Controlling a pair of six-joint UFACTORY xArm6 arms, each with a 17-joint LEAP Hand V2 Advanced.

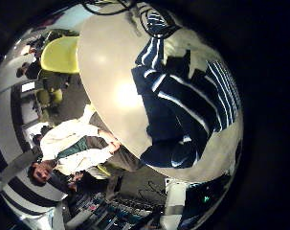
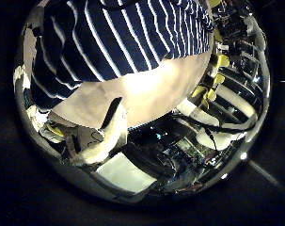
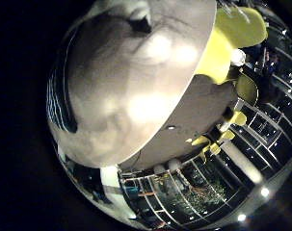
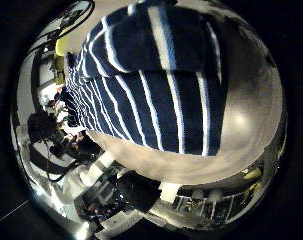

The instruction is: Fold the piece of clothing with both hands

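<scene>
A dark garment with light stripes (image 1: pixel 188 96) lies on a pale round table (image 1: pixel 111 77). In the left little finger side palm view it lies crumpled, away from the table's bare part. In the left thumb side palm view the garment (image 2: pixel 114 38) spreads over the table (image 2: pixel 156 94) close to the left palm. In the right thumb side palm view the garment (image 4: pixel 151 90) fills much of the view, close under the right palm, with bare table (image 4: pixel 246 130) beside it. Neither hand's fingers show clearly.
The table's edge (image 2: pixel 133 118) runs close past the garment. Chairs (image 3: pixel 227 43) stand beyond the table, and one also shows in the left little finger side palm view (image 1: pixel 58 53). Racks and room clutter (image 3: pixel 184 183) lie past the edge.
</scene>
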